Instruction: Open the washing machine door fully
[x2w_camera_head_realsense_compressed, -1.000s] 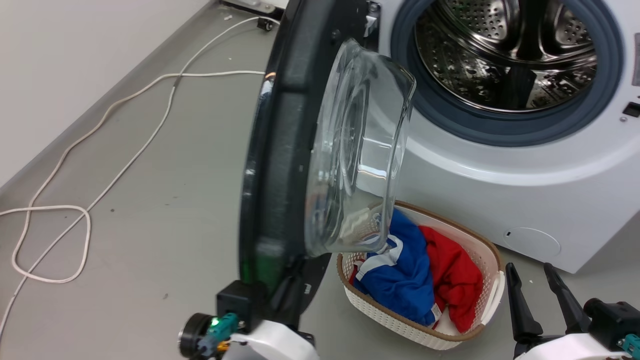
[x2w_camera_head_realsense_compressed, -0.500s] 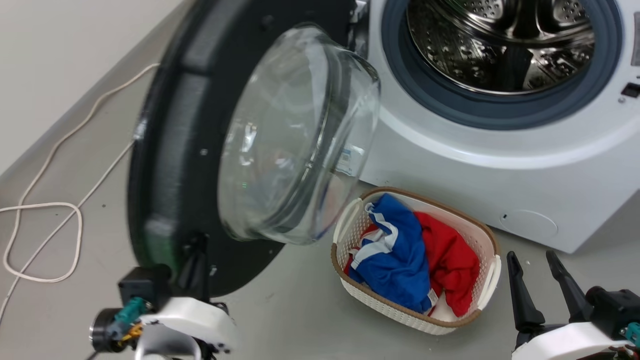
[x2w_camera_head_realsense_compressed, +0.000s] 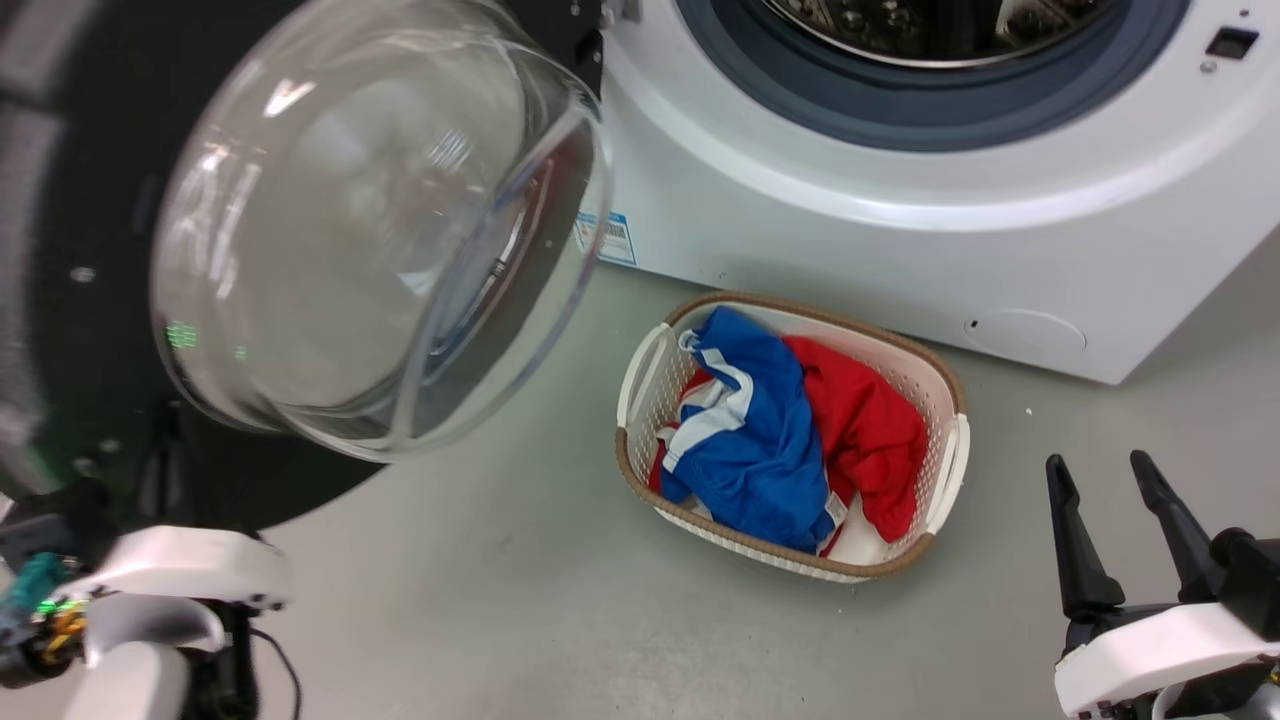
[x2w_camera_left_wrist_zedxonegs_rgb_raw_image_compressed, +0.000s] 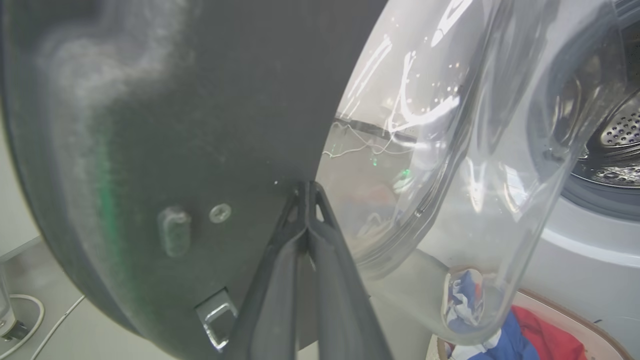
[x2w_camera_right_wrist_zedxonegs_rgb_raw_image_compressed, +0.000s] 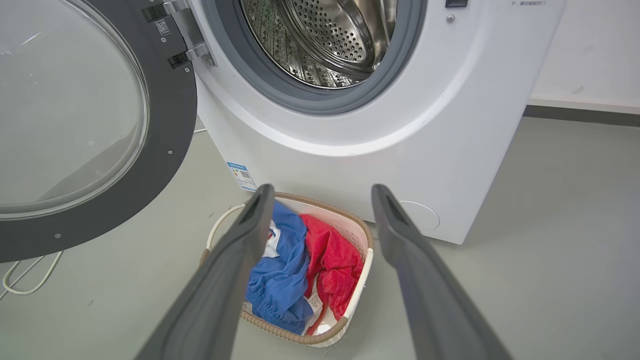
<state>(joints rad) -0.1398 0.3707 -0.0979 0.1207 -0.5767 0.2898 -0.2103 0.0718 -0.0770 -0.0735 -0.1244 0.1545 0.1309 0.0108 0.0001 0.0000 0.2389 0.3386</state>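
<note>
- Left claw (x2w_camera_left_wrist_zedxonegs_rgb_raw_image_compressed: 306, 192): fingers closed together, nothing held; tips pressed on the black inner ring of the washing machine door (x2w_camera_left_wrist_zedxonegs_rgb_raw_image_compressed: 175, 125).
- Right claw (x2w_camera_right_wrist_zedxonegs_rgb_raw_image_compressed: 320, 192): wide open, empty, well apart from the door, near the laundry basket (x2w_camera_right_wrist_zedxonegs_rgb_raw_image_compressed: 362, 280).
- Door: swung well out to the left of the washing machine (x2w_camera_right_wrist_zedxonegs_rgb_raw_image_compressed: 350, 165); drum opening uncovered.
- Handling, judged: heavy, rigid, glossy. Glass bowl (x2w_camera_head_realsense_compressed: 370, 220) is slick and breakable, so push on the ring, far from the hinge.
</note>
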